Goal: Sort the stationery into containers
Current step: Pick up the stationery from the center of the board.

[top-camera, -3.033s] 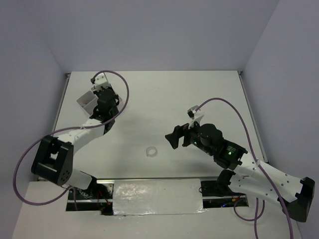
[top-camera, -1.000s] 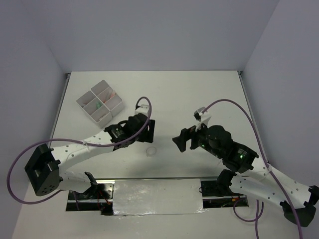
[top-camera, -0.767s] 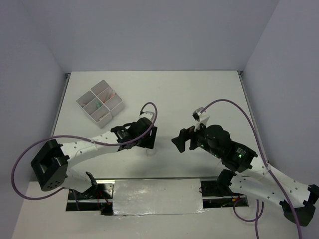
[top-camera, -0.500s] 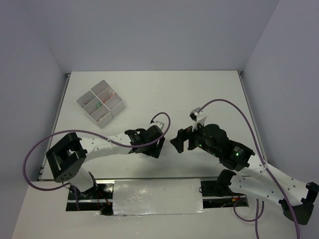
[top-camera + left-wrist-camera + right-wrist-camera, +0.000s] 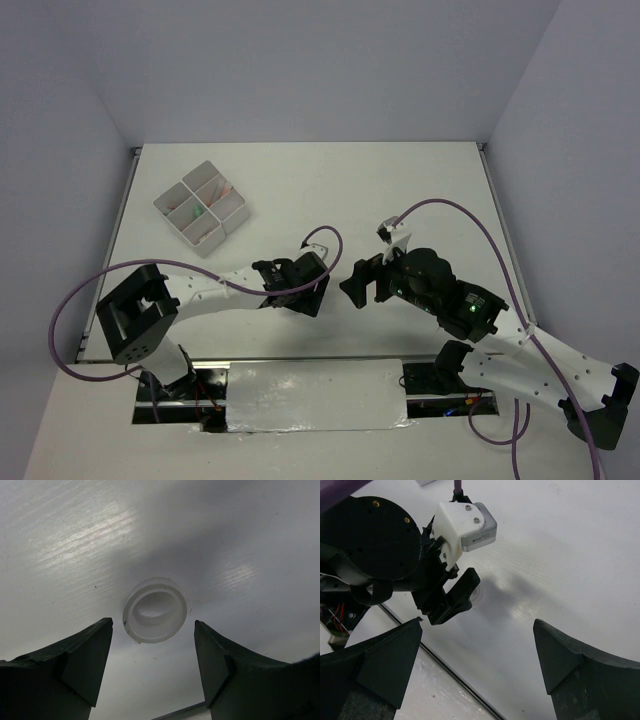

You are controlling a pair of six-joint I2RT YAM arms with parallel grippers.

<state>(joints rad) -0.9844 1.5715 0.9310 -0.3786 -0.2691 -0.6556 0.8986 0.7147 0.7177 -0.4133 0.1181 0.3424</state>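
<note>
Some coloured pieces (image 5: pixel 199 213) lie sorted in the tray block (image 5: pixel 200 205), far left on the worktop (image 5: pixel 400 190). The tape ring (image 5: pixel 155 610) lies near centre, unlifted, between the left claw's (image 5: pixel 151 629) wide-spread fingers. The right claw (image 5: pixel 477 625) gapes wide, empty.

Left tool (image 5: pixel 152 627) and right tool (image 5: pixel 477 624), jaws wide apart.
</note>
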